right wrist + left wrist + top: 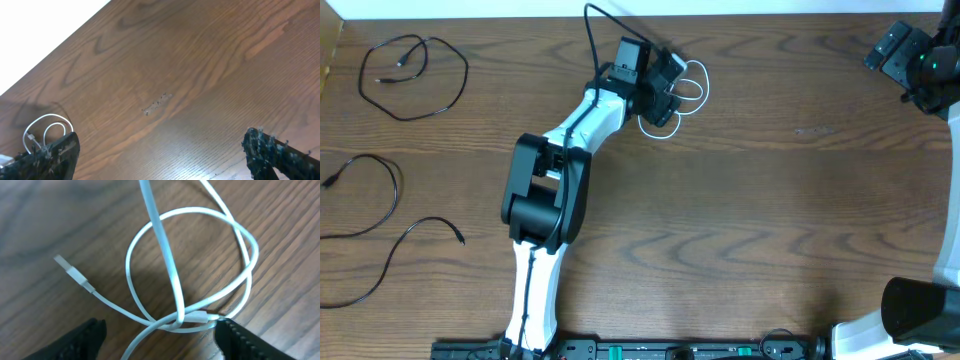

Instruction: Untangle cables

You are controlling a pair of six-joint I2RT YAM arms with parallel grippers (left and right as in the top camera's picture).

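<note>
You had the left gripper point(665, 85) set over the white cable point(703, 88), which lay on the table point(770, 200) directly beneath it; a couple of pale loops showed past the gripper on its right and near sides.

From the left wrist, the left gripper point(160, 326) stood wide open, its dark fingers point(75, 342) far apart and closed on nothing; the white cable point(163, 255) ran in a round loop just ahead of them; several strands crossed in a loose tangle right between the fingertips. One strand rose steeply out of that crossing toward the camera. The flat plug point(67, 266) rested on the wood ahead of the gripper and to its left; the small connector point(200, 315) sat at the crossing, just beside the right-hand finger. You could not tell whether the two touched.

The black cables point(405, 68) lay well apart from the left gripper, far off to its left; one made a closed loop, and two more open curves lay nearer to you than that; none touched the white one.

Your right gripper point(910, 55) hung well off to the right of the left gripper; from its own wrist, the right gripper point(160, 150) was spread wide too, with only bare wood between its fingers point(272, 152); the white cable point(46, 116) showed small beyond its left finger.
</note>
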